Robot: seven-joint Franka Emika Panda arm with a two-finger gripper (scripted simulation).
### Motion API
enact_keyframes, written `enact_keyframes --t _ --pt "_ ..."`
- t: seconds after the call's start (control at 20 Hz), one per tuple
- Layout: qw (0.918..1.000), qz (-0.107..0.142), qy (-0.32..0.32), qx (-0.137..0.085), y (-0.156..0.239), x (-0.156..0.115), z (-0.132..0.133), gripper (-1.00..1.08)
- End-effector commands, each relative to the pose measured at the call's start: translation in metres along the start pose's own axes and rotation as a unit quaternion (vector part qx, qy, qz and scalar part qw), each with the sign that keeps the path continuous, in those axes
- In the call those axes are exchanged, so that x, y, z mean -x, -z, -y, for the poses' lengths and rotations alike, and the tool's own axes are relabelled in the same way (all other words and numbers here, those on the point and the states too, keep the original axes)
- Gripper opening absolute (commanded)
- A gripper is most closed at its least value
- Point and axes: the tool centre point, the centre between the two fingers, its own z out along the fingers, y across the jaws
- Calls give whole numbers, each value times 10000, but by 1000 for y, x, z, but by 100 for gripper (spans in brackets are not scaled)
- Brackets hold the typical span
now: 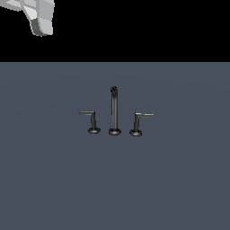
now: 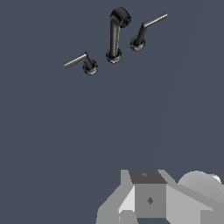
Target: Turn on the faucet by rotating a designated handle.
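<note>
The end effector (image 1: 39,20) hangs high above the worktop's (image 1: 54,179) far edge, well apart from everything; its opening cannot be told. Mid-worktop stands the faucet (image 1: 114,110), the designated handle (image 1: 90,120) beside its spout, unobstructed for approach.

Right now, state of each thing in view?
Left-pointing handle: upright on its base, arm level, untouched.
Right-pointing handle: upright, arm level, untouched.
Spout: upright between them, no water visible.
Gripper: far from the faucet, touching nothing; fingers visible, open or shut unclear.
</note>
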Motion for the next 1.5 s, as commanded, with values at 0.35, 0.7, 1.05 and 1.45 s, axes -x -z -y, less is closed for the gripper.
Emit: enact_keyframes --t 0.35,0.7,1.05,1.45 --pt "9952 -17 -979 -47 -42 -21 42 -100" --pt "9864 -30 -1641 -76 -71 -41 69 -100" --pt "9741 -46 -2258 -99 -97 -63 91 -100" --pt "9555 -72 -2946 -113 -127 -91 112 -100"
